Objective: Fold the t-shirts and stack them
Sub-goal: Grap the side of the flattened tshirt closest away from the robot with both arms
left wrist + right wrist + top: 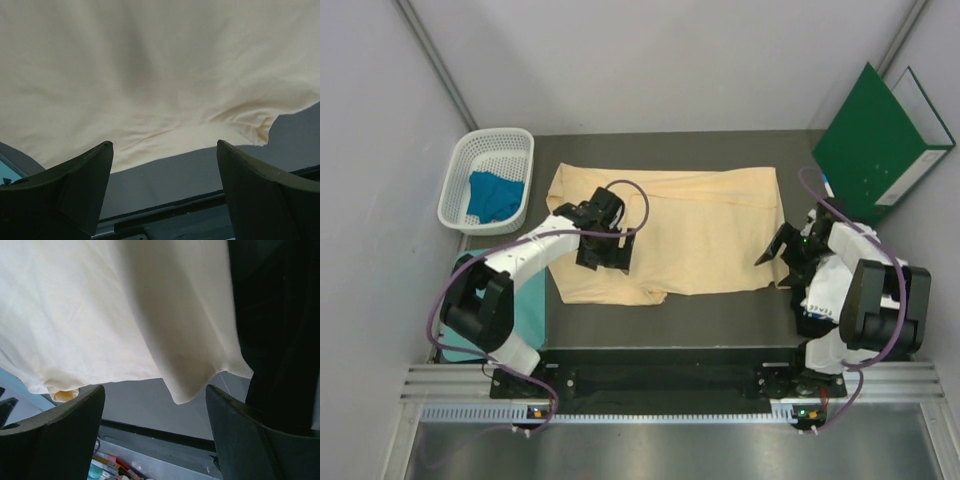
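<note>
Large peach-yellow t-shirt (705, 225): spread flat and slightly wrinkled on the dark table (720, 320), with the near-left portion reaching closer to the arm bases than the rest.

Left hand (606, 255): above the left part of this t-shirt, fingers (82, 182) spread wide, nothing between them. Near hem and one cloth corner visible just beyond the fingertips.

Right hand (777, 257): at the right edge of the same t-shirt, likewise spread, gripping nothing.

Blue t-shirt (492, 197): crumpled inside the white basket (455, 195), beside the far-left corner of the table.

White cloth (823, 290): bunched beneath the right arm, partly hidden.

Green folder (875, 140): propped upright at the far right, well apart from the peach-yellow t-shirt.
</note>
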Available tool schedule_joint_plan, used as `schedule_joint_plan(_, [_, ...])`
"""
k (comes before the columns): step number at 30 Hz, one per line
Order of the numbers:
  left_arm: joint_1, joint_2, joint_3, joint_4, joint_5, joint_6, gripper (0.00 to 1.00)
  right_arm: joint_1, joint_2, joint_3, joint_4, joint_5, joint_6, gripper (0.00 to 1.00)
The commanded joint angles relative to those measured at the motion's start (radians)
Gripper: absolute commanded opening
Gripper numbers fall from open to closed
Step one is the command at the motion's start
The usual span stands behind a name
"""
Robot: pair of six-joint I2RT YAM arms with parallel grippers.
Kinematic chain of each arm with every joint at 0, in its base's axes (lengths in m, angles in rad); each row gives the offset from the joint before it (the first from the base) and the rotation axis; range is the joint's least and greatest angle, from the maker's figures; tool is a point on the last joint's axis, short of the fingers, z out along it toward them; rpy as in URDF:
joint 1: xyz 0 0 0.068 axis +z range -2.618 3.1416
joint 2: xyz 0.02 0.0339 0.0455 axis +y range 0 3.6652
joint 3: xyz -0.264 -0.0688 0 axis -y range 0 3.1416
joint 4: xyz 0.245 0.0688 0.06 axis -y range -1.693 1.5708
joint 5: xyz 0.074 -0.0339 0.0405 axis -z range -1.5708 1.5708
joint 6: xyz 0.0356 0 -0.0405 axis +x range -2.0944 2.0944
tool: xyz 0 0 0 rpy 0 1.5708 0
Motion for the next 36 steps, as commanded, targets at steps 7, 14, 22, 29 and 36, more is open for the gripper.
schedule_joint_plan(7, [-0.032, -0.133, -0.132, -0.050, -0.058, -0.009, 0.88, -0.126, -0.132, -0.214, 0.027, -0.084, 0.138, 0.79])
schedule_joint_plan(14, [-0.033, -0.139, -0.155, -0.022, -0.036, -0.019, 0.87, -0.174, -0.225, -0.309, 0.139, -0.068, 0.290, 0.74])
schedule_joint_plan(22, [-0.032, -0.138, -0.152, -0.013, -0.033, -0.019, 0.87, -0.169, -0.189, -0.313, 0.286, -0.012, 0.354, 0.44])
schedule_joint_plan(29, [-0.033, -0.165, -0.173, -0.012, 0.005, 0.024, 0.86, -0.155, -0.095, -0.257, 0.366, 0.008, 0.339, 0.05])
schedule_joint_plan(36, [-0.053, -0.147, -0.164, -0.007, 0.042, 0.085, 0.94, -0.126, -0.103, -0.167, 0.374, 0.008, 0.316, 0.00])
